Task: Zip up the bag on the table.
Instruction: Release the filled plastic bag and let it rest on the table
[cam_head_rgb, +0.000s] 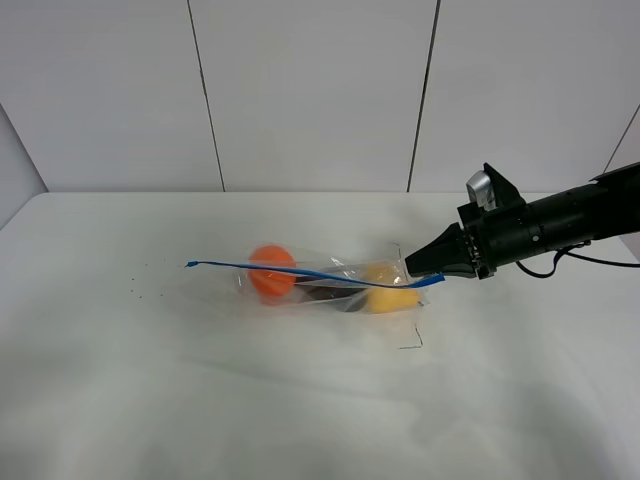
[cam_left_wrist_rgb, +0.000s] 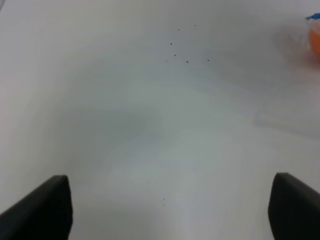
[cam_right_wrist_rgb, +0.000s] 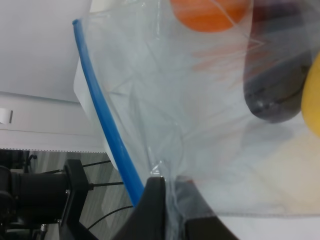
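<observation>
Locate the bag (cam_head_rgb: 330, 279) near the middle of the table (cam_head_rgb: 150, 400), blue zipper strip (cam_head_rgb: 300, 269) along one long edge, orange item (cam_head_rgb: 271, 272) and yellow item (cam_head_rgb: 390, 293) inside. Note right gripper (cam_head_rgb: 412, 266) pinched shut on the bag's right corner at the strip end; left gripper (cam_left_wrist_rgb: 167, 207) spread wide, empty, off the bag's left end. Guard against thin film slipping from the pinch, or the unanchored bag dragging along and leaving the strip unsealed.

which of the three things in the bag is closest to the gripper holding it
The yellow one, right beside the right gripper; the dark one lies in the middle and the orange ball is farthest away.
</observation>
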